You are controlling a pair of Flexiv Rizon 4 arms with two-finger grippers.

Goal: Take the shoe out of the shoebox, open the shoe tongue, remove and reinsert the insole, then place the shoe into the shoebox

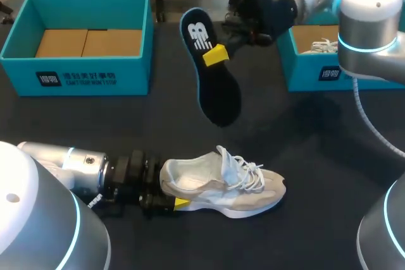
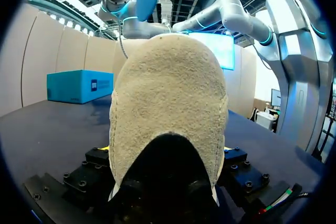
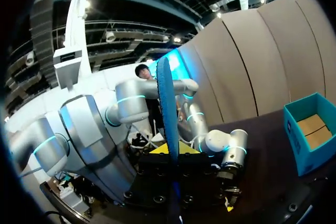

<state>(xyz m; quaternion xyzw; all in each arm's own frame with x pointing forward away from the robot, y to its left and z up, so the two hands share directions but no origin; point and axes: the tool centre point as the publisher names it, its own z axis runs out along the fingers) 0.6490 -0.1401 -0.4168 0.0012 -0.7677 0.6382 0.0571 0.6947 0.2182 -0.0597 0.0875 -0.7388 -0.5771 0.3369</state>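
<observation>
A white and beige shoe (image 1: pixel 221 184) lies on its sole on the dark table, toe to the right. My left gripper (image 1: pixel 172 194) holds its heel, one finger on each side; in the left wrist view the suede heel (image 2: pixel 168 108) fills the space between the fingers of the left gripper (image 2: pixel 168 150). My right gripper (image 1: pixel 214 56) is shut on a dark blue insole (image 1: pixel 218 96), which hangs in the air above the shoe, logo end up. In the right wrist view the insole (image 3: pixel 168 108) stands edge-on between the yellow tips of the right gripper (image 3: pixel 172 150).
A teal shoebox (image 1: pixel 82 67) with a cardboard bottom stands open at the back left. A second teal box (image 1: pixel 310 74) at the back right, under my right arm, holds another white shoe (image 1: pixel 323 46). Bare table lies between the boxes and the shoe.
</observation>
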